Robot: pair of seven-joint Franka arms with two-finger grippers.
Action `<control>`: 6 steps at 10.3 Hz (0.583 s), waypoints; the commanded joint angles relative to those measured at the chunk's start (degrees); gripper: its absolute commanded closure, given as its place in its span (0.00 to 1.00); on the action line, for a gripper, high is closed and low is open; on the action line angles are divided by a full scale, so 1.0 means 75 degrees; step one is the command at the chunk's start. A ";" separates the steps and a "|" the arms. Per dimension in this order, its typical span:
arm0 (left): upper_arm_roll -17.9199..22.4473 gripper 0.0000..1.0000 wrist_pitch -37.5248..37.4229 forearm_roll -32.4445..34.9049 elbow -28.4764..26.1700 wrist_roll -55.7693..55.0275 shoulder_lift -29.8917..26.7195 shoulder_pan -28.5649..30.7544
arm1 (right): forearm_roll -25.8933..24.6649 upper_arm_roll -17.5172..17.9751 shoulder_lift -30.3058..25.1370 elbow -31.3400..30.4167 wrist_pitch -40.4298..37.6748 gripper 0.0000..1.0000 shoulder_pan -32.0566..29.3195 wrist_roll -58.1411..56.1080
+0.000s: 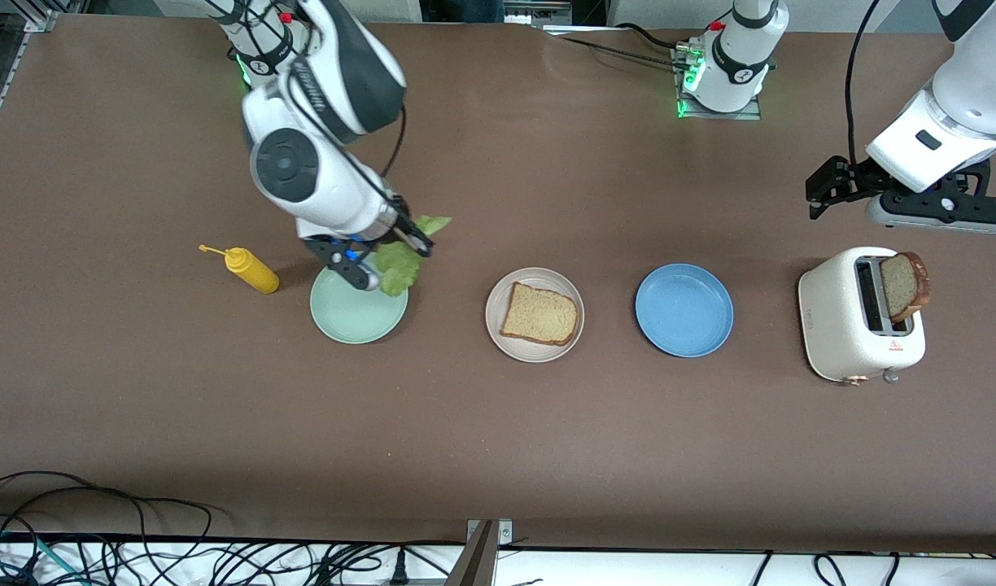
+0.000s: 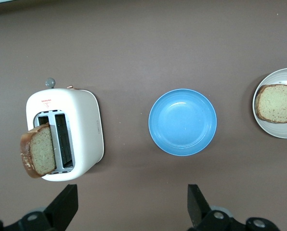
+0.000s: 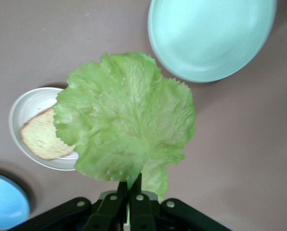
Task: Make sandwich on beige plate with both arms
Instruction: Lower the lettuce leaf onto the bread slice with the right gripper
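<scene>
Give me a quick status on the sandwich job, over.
Right gripper shut on lettuce leaf, over mint-green plate's edge. Left gripper open, waiting above toaster. Beige plate holds one bread slice; path clear.

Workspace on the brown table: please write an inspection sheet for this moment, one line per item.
Surface: brown table, no spills seen.
Job's things: beige plate carries one bread slice; second bread slice stands in the toaster; lettuce leaf is held up in the air.
Clutter: mint-green plate, blue plate, yellow squeeze bottle.
Grippers: right claw shut on the lettuce leaf, above the mint-green plate's edge; left claw open, waiting above the table beside the toaster.
Cables: black bundle along the edge nearest the front camera; arm cables.
Surroundings: metal frame parts beyond the far edge; metal post and white floor at the near edge.
</scene>
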 commanded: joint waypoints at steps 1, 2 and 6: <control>0.0026 0.00 -0.0148 -0.0054 0.0169 -0.0023 0.0056 -0.0018 | 0.0160 -0.0108 0.0940 0.0800 0.1067 1.00 0.0589 0.1293; 0.0026 0.00 -0.0148 -0.0066 0.0169 -0.0023 0.0056 -0.0006 | 0.0160 -0.0108 0.1455 0.1395 0.1327 1.00 0.0719 0.1867; 0.0026 0.00 -0.0148 -0.0054 0.0169 -0.0023 0.0068 0.0005 | 0.0218 0.0009 0.2805 0.2759 0.1736 1.00 0.0989 0.3568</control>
